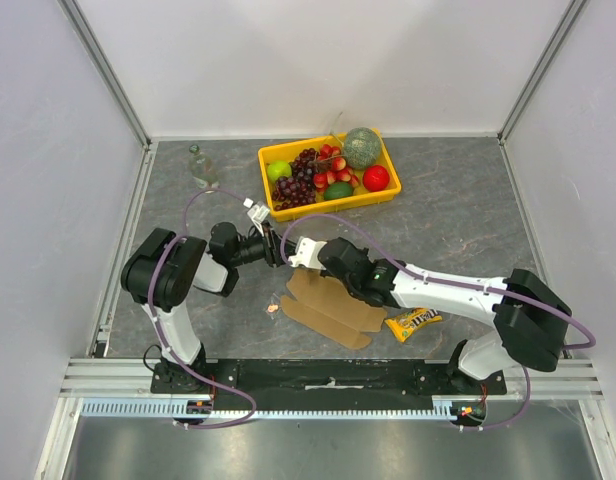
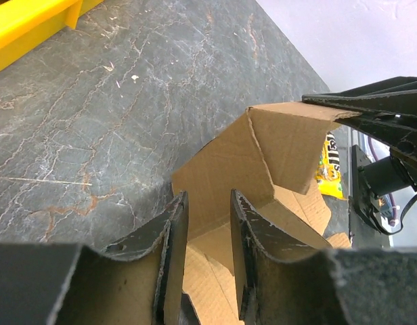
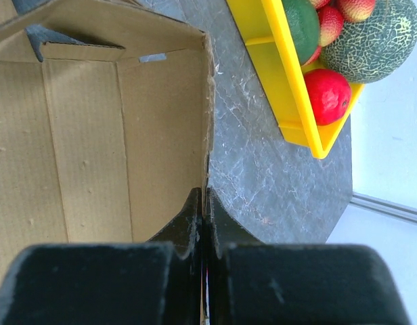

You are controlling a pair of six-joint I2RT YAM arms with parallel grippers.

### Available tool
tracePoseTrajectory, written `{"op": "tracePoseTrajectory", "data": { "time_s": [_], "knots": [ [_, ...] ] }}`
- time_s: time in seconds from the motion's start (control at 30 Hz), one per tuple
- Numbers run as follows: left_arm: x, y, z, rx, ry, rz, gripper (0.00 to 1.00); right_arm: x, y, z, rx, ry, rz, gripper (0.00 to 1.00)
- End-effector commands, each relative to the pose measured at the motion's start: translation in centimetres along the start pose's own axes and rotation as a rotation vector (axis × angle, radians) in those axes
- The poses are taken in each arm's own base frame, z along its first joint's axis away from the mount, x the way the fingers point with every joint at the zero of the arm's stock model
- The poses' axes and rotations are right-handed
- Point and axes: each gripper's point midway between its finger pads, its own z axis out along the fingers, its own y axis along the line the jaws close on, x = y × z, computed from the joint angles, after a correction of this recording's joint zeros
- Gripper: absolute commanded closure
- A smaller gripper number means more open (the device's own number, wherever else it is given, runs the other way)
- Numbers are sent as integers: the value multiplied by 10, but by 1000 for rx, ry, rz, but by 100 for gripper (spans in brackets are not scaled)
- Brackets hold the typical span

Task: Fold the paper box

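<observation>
Right wrist shows your right gripper [image 3: 204, 198] clamped on the paper box [image 3: 93, 135] edge; press the gaping left gripper [image 2: 208, 198] against that box's crease.

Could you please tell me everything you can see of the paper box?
The paper box is plain brown corrugated cardboard, unprinted, a die-cut sheet with creases and flaps. Most lies flat on the grey table between the arms, beside a yellow candy packet; one panel is lifted upright and partly folded. The right gripper is shut on that panel's edge; the left gripper stands open close by.
</observation>
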Motion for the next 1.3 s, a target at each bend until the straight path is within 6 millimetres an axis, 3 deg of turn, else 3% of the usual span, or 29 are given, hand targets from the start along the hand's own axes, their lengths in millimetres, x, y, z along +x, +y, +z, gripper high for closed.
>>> {"op": "tracePoseTrajectory", "data": {
  "time_s": [0.0, 0.63, 1.03, 1.27],
  "knots": [
    [-5, -8, -2, 39, -31, 25, 63, -3, 1, 2, 30, -16, 9, 100],
    [11, -23, -12, 98, -43, 6, 65, 0, 22, -3, -11, -27, -32, 100],
    [5, -43, -18, 161, -54, 50, 65, 4, 26, -3, 8, -19, -73, 100],
    [-2, -55, -22, 191, -73, 81, 52, -3, 21, -7, 20, -44, -56, 100]
  ]
}}
